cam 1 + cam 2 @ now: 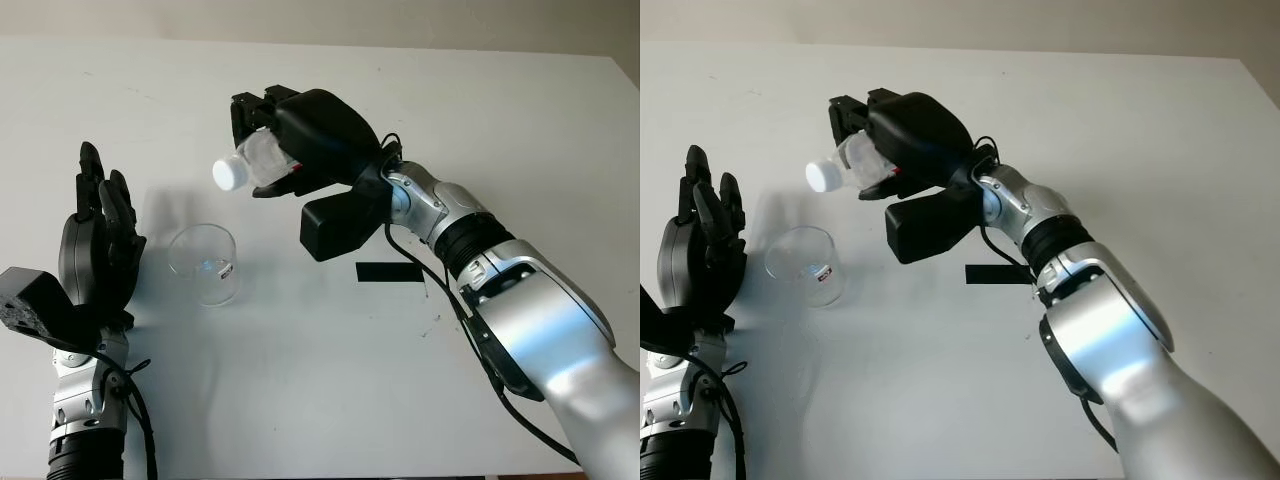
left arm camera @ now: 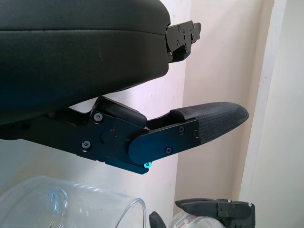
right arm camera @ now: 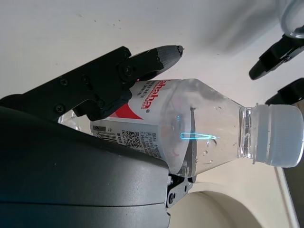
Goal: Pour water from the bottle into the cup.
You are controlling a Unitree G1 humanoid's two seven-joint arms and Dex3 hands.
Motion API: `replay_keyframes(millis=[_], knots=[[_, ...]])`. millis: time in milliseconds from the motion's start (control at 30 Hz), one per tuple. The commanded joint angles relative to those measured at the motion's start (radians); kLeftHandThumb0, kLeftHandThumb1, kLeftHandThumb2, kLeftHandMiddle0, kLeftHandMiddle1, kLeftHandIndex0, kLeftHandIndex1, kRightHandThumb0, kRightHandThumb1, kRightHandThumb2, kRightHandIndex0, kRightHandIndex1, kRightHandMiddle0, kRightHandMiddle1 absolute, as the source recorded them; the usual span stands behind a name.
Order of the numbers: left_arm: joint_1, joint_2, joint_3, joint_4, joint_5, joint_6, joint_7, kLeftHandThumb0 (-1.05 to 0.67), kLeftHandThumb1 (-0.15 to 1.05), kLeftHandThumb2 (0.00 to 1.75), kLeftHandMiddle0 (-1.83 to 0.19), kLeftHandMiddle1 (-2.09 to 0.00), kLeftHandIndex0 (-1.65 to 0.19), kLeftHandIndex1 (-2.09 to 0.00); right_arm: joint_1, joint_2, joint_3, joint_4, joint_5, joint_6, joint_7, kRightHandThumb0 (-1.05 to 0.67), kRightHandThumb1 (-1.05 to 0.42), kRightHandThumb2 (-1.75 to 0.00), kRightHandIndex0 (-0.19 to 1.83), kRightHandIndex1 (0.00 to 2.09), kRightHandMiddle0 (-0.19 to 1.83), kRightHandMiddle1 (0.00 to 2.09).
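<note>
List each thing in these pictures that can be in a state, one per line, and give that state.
bottle: capped, tipped on its side, held above the table.
white cap: on the bottle, pointing toward the cup.
cup: upright on the table, looks empty.
right hand: shut on the bottle.
left hand: open, raised beside the cup, not touching it.
black tape strip: flat on the table.
</note>
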Motion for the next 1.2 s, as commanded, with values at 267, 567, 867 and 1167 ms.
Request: replay_keyframes(millis=[267,567,867,1167], knots=[[-0.011,-0.015,-0.006,0.01,0.006,-0.024,0.001,-0.8,1.05,0.67,0.17,-0.05,0.19,-0.01,-0.068,0.009,0.138,-0.008,-0.161,0.04,-0.254,-0.24,-1.01,-0.15,0.86,2.09,0.41,2.09],[-0.014,-0.019,-0.011,0.012,0.022,-0.031,0.017,-0.81,1.05,0.67,0.17,-0.05,0.19,-0.02,-0.092,0.017,0.221,-0.021,-0.252,0.073,-0.412,-0.28,-1.05,-0.11,0.98,2.09,0.57,2.09],[-0.014,-0.021,-0.01,0.02,0.016,-0.035,0.004,-0.8,1.05,0.68,0.18,-0.05,0.19,-0.01,-0.117,0.023,0.311,-0.023,-0.356,0.169,-0.545,-0.38,-1.04,-0.07,1.08,2.09,0.57,2.09],[-0.017,-0.021,-0.009,0.024,0.014,-0.036,0.001,-0.8,1.05,0.68,0.18,-0.05,0.19,0.0,-0.133,0.019,0.392,-0.049,-0.458,0.29,-0.667,-0.38,-1.05,-0.09,1.13,2.09,0.69,2.09]])
